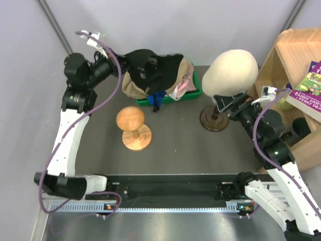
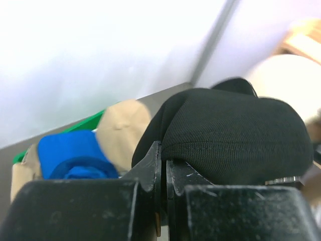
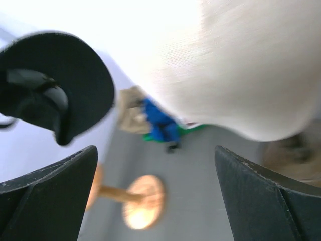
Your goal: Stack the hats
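— Well, left gripper [image 2: 163, 160]?
— Pinched tight on the black cap [image 2: 235, 135], upper centre of frame, held above the other caps [image 2: 75, 155] in the bin [image 1: 193, 93]; probably to free it for stacking.
— And right gripper [image 3: 155, 150]?
— Spread wide, holds nothing; hangs beside the head [image 1: 233, 70], right of centre, probably to keep clear.

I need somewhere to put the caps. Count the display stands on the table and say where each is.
2. The wooden knob stand is mid-table, before the green bin. The cream mannequin head is at right, beside the wooden shelf. None seems hidden.
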Action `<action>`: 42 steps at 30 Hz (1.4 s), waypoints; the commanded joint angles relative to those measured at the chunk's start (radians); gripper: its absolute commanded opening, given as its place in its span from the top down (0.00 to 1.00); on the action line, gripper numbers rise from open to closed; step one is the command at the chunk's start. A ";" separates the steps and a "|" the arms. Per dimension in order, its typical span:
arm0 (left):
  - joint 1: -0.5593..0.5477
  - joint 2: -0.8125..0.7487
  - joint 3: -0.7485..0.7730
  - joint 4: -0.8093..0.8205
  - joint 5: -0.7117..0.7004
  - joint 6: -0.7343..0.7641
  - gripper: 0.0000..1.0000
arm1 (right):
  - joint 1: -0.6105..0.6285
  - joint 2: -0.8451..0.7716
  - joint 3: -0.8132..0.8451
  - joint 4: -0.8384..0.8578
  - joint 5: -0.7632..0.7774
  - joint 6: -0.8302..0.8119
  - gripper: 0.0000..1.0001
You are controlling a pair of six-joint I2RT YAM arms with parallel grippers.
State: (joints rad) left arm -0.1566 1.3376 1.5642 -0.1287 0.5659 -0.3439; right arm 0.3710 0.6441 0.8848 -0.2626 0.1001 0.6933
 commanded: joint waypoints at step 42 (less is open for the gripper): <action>-0.320 -0.345 -0.196 -0.244 -0.155 0.180 1.00 | 0.671 0.008 -0.165 0.095 0.219 1.175 0.00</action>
State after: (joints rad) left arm -0.4732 0.9981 1.3262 -0.4191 0.3790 -0.1757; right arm 1.0256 0.6910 0.7506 -0.1703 0.2626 1.8122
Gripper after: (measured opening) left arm 0.032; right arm 0.995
